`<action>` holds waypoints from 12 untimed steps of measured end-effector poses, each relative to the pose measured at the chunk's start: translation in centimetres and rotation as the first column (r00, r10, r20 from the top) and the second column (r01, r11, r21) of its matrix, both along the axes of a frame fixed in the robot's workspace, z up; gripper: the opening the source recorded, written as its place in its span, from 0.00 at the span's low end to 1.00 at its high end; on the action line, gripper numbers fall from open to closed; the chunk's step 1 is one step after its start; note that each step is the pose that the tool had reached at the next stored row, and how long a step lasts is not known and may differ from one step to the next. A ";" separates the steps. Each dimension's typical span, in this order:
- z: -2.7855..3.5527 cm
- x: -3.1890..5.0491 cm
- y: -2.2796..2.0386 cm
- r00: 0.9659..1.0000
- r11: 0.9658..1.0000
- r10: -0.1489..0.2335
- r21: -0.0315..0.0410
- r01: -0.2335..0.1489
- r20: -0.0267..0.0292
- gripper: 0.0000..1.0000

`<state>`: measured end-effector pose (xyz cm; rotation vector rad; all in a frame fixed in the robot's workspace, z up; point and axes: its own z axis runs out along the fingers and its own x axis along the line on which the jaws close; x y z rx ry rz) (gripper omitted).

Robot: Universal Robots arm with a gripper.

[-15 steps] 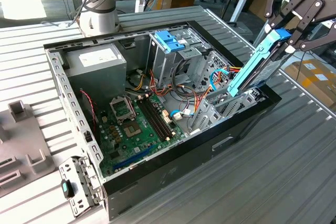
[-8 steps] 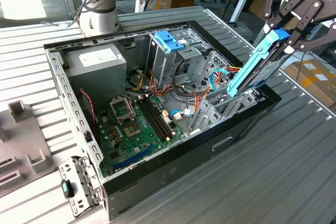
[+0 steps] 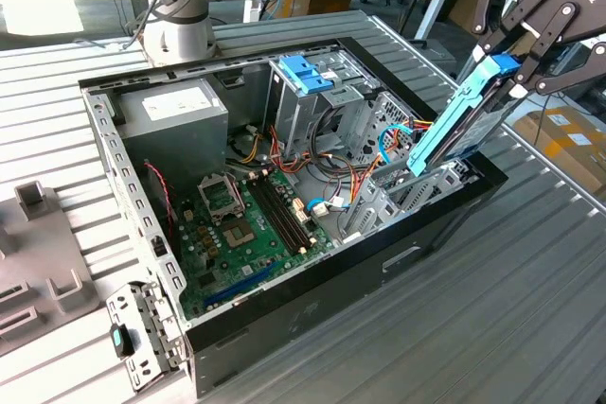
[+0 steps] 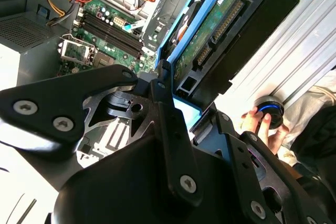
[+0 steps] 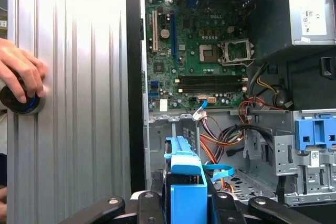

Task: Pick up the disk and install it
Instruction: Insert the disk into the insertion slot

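In the exterior view the disk, a flat drive with blue side rails, stands steeply tilted at the right end of the open computer case. Its lower end sits down among the metal brackets by the case wall. My gripper is shut on the disk's upper end, black fingers clamping both sides. In the second wrist view the disk's green circuit-board underside runs away from the gripper. In the first wrist view the disk's blue rail rises from between the gripper fingers.
Inside the case lie the motherboard, a grey power-supply box, a drive cage with a blue handle and loose cables. A person's hand rests on a round black knob on the slatted table beside the case.
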<state>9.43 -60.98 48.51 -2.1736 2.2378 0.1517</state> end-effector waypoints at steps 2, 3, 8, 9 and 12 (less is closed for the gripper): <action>-0.03 -0.02 0.01 1.000 1.000 0.000 0.000 0.000 0.000 0.37; -0.05 -0.03 0.02 1.000 1.000 0.000 0.000 0.000 0.000 0.37; -0.15 -0.07 0.03 1.000 1.000 0.000 0.000 0.000 0.000 0.37; -0.16 -0.08 0.03 1.000 1.000 0.000 0.000 0.000 0.000 0.37; -0.21 -0.09 0.04 1.000 1.000 0.000 0.000 0.000 0.000 0.37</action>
